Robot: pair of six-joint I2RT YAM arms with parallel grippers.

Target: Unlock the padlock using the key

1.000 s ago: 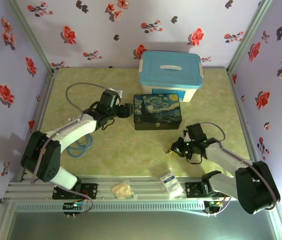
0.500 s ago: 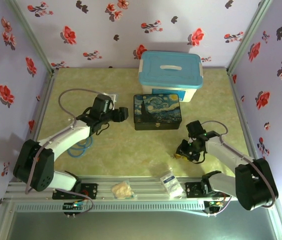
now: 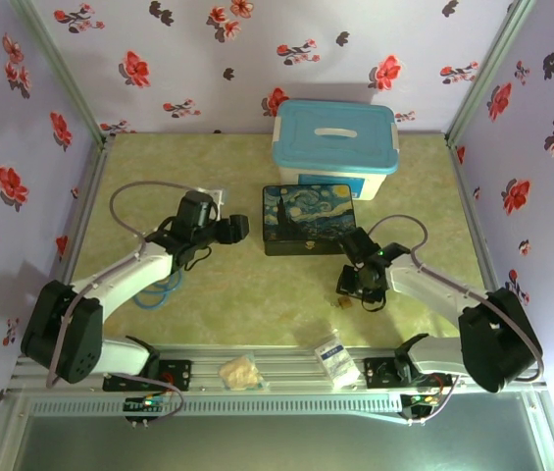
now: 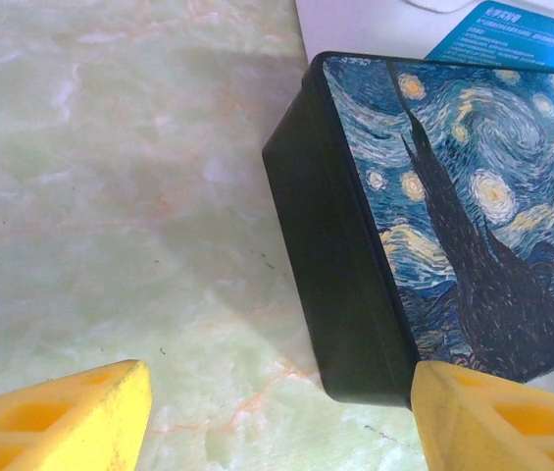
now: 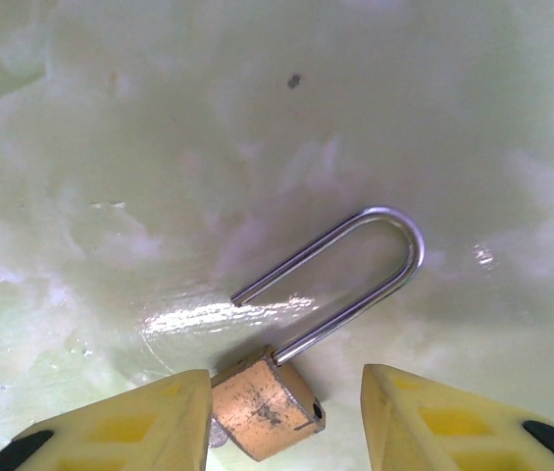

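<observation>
Both open, empty: left tool [image 4: 278,397], right tool [image 5: 286,392] straddling tiny brass padlock [image 5: 265,410] at 6 o'clock. Its silver shackle [image 5: 406,245] end free: likely unlocked; next, close right tool on padlock.

A dark tin box [image 3: 309,220] printed with a swirling blue and yellow night sky lies flat near the middle of the marbled green surface [image 3: 247,285], toward its far edge. Just behind it, close against the back wall, stands a white plastic container [image 3: 335,147] with a light blue lid and a blue label on its front. The left wrist view shows the tin's black side wall and its near corner. Blue rings [image 3: 154,287] lie toward the surface's near left corner. On the metal rail along the near edge sit a tan packet [image 3: 241,370] and a white and blue packet [image 3: 335,358]. Lilac walls with red flowers enclose three sides.
</observation>
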